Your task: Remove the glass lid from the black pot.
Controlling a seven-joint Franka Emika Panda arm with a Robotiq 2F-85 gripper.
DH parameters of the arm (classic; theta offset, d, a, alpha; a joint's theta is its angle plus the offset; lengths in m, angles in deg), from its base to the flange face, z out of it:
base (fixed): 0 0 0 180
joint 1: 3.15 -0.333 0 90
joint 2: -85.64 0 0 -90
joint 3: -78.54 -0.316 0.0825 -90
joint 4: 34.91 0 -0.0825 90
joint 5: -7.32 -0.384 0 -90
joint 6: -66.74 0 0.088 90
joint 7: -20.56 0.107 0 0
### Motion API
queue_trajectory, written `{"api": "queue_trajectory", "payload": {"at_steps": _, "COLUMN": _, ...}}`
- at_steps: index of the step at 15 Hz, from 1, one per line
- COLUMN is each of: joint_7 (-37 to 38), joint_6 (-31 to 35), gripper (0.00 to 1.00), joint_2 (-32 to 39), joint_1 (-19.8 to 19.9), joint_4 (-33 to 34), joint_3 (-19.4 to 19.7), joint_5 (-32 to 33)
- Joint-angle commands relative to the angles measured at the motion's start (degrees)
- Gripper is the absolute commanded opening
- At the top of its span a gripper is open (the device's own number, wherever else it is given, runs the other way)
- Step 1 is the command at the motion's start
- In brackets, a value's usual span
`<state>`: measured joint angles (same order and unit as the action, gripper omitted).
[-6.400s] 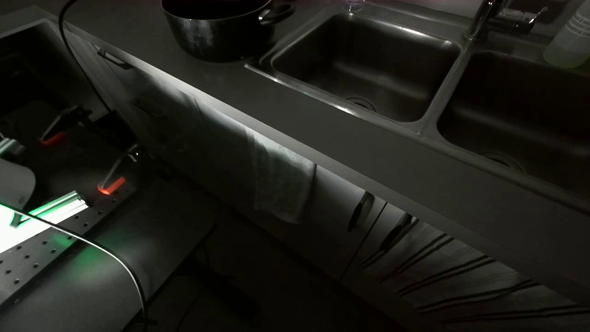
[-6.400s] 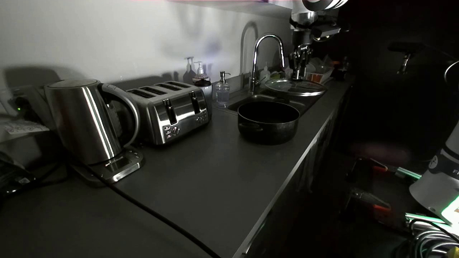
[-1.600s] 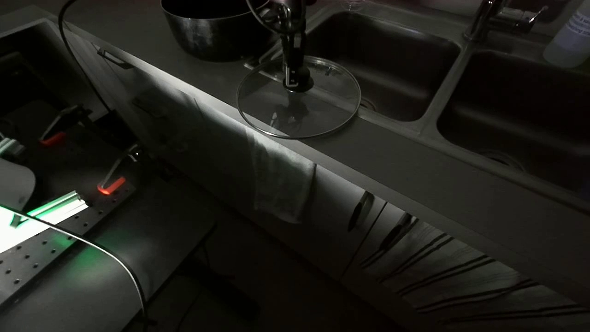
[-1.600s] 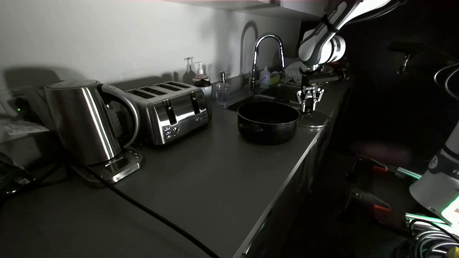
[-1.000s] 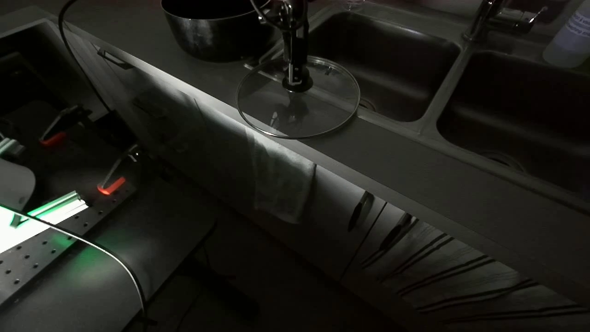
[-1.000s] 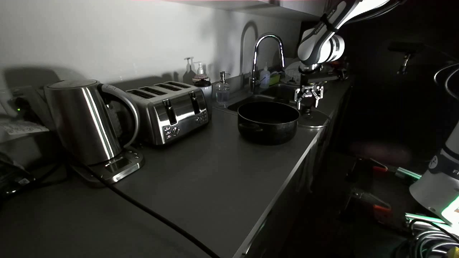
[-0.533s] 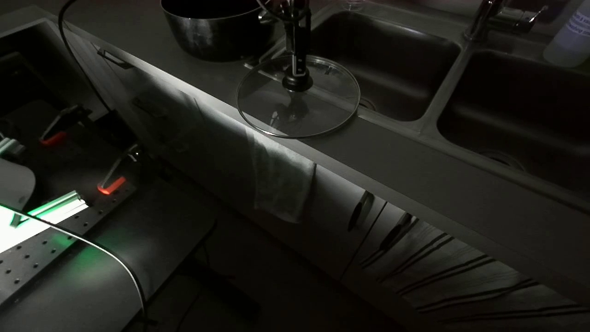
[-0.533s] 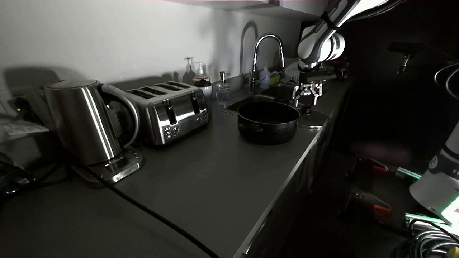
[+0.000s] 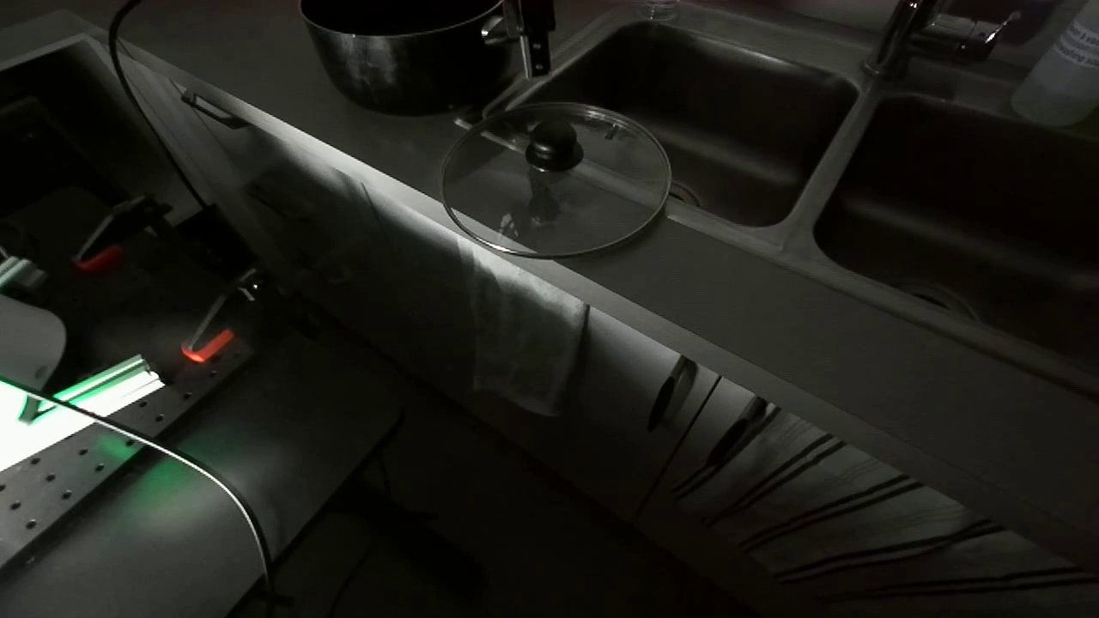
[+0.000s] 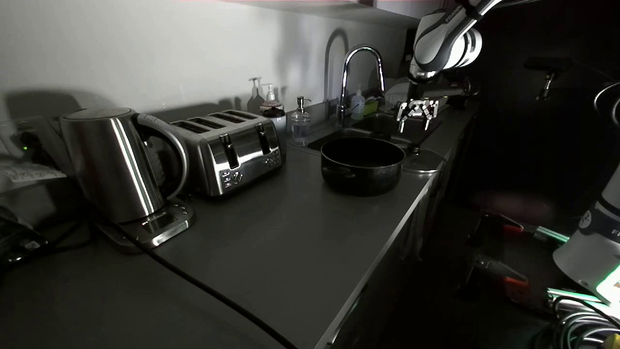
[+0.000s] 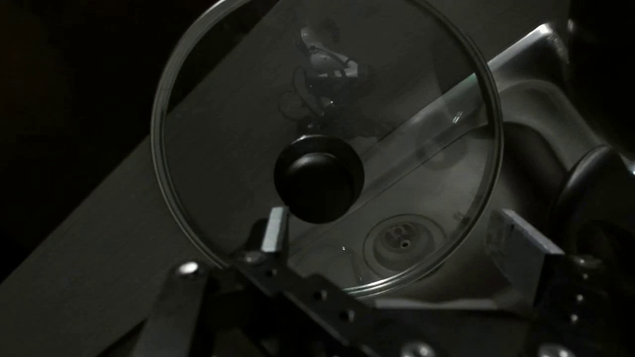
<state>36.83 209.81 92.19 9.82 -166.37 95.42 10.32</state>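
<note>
The glass lid (image 9: 571, 197) lies knob up on the countertop (image 9: 713, 275) beside the steel sink basin (image 9: 730, 81), which shows at its 2 o'clock in an exterior view; the black pot (image 9: 403, 73) stands near at 10 o'clock, apart from it and uncovered. A few seconds ago the two-finger gripper (image 10: 414, 127) held the lid in the air; since then the lid has been set down and let go. The fingers (image 11: 518, 258) are now spread wide with nothing between them, and in both exterior views the gripper has risen clear of the black knob (image 11: 317, 183), at about the lid's 12 o'clock. Over the last half second the lid has not visibly shifted, so the release looks clean. For the task that means, in my judgement, removal is done and only a withdrawal is left. One caution: in the wrist view the lid appears to reach past the countertop's front edge between 10 and 11 o'clock and over the basin around 4 o'clock, so a knock could tip or slide it; backing off straight up seems safest.
</note>
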Motion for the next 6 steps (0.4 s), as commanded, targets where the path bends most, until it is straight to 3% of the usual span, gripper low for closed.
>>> {"api": "queue_trajectory", "payload": {"at_steps": 1, "joint_7": -1.35, "joint_6": 2.09, "gripper": 1.0, "joint_2": -9.54, "joint_1": -0.21, "joint_4": -8.24, "joint_3": -0.46, "joint_5": 3.8}}
{"api": "queue_trajectory", "payload": {"at_steps": 6, "joint_7": -5.68, "joint_6": 0.34, "gripper": 1.0, "joint_2": -19.66, "joint_1": 0.26, "joint_4": -16.29, "joint_3": -3.06, "joint_5": 7.09}}
